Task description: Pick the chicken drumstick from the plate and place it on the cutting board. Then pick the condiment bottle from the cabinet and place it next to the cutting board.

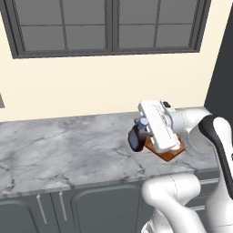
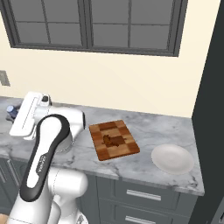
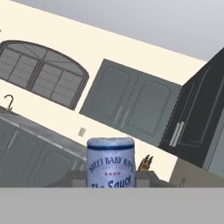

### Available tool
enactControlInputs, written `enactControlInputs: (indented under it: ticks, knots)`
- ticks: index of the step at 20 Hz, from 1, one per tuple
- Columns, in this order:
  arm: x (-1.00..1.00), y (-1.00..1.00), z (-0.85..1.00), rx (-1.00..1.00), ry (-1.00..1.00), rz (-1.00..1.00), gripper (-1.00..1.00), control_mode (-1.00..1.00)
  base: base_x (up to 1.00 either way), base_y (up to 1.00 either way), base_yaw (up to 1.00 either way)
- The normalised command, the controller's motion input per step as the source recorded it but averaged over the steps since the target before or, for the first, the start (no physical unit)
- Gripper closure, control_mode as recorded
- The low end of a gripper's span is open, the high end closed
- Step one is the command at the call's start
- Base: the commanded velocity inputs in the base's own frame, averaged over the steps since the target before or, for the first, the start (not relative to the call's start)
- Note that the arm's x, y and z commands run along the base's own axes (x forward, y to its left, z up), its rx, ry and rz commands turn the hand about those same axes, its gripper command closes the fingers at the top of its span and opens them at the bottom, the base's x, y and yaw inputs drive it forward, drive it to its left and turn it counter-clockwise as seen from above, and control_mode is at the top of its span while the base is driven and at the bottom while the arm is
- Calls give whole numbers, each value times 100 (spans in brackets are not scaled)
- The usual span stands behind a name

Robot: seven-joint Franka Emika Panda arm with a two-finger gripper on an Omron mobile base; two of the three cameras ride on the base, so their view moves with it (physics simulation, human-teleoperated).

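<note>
Left base view: the gripper (image 1: 139,133) hung above the marble worktop (image 1: 68,145), toward its right end and about midway between wall and front edge, with the condiment bottle (image 1: 135,138) at its tip; the dark body and bluish cap of the bottle were roughly upright, cap uppermost, so the hand was evidently turned level rather than pointing down. A corner of the cutting board (image 1: 167,154) showed beneath the white hand, which suggests the bottle was being carried toward a spot on the worktop just beside the board's left side. Right base view: the cutting board (image 2: 113,139) lay near the front edge of the worktop (image 2: 153,127), with the chicken drumstick (image 2: 111,140) resting near its centre, so the first half of the task appeared complete. The plate (image 2: 172,158) sat bare toward the right front corner, beside the dark cabinet (image 2: 212,109). The bottle's cap (image 2: 11,111) peeked out past the hand at the far left. Hand view: the pale, labelled bottle (image 3: 110,162) stood between the fingers, which appeared closed on it at a narrow spacing; wall cupboards (image 3: 131,103) beyond ran aslant, confirming the hand's tilt.
</note>
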Motion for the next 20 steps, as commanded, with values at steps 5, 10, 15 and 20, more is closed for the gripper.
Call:
enactControlInputs:
  ticks: [5, 10, 15, 20]
  knots:
    - [3, 0, -30, 0, 2, 0, 100, -100, 0, 0, 0]
    - [7, 0, -34, 0, 9, 0, 100, -100, 0, 0, 0]
    - [6, 0, -29, 0, 12, 0, 100, -100, 0, 0, 0]
    - [1, 0, -21, 0, 13, 0, 100, -100, 0, 0, 0]
